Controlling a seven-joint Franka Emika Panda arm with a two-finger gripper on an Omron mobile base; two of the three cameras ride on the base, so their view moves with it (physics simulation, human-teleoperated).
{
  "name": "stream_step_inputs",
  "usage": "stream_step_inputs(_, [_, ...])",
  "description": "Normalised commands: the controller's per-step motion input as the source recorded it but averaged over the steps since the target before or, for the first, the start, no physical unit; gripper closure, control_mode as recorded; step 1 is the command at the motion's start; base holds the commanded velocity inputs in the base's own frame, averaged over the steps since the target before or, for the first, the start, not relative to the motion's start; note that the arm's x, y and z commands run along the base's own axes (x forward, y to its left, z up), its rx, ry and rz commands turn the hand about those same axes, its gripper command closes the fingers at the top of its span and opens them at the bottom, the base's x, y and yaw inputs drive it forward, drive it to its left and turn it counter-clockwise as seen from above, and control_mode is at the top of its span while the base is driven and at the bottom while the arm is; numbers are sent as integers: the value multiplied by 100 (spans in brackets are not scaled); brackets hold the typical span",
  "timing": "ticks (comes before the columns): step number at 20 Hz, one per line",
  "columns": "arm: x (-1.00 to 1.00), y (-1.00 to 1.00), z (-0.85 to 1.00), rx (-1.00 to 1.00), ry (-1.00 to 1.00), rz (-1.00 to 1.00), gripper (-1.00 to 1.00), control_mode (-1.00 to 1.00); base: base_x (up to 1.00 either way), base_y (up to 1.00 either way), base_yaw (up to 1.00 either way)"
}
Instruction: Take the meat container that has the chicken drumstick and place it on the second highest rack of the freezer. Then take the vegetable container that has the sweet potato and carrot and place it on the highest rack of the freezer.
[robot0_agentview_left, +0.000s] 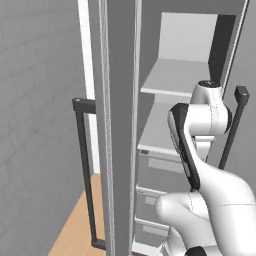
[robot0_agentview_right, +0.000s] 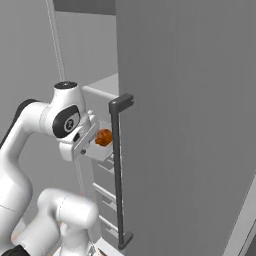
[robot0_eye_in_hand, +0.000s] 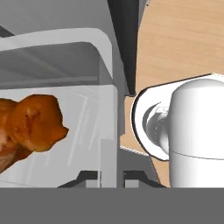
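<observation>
base views flanking freezer (robot0_agentview_left: 165, 90)

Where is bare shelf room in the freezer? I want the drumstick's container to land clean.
Both shelves look bare: the highest rack and the shelf below. Crowded spot: the gripper shut on the container, tight beside the door handle.

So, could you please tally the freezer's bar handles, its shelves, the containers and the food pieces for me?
Dark bar handles: 2
Freezer shelves: 2
Meat container: 1
Chicken drumstick: 1
Total: 6
</observation>
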Motion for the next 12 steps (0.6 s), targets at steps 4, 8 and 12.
stream_step_inputs(4, [0,0,0,0,0,0,100,100,39,18,-14])
stream_step_inputs(8, [0,0,0,0,0,0,100,100,26,38,-18])
stream_step_inputs(12, [0,0,0,0,0,0,100,100,23,51,-19])
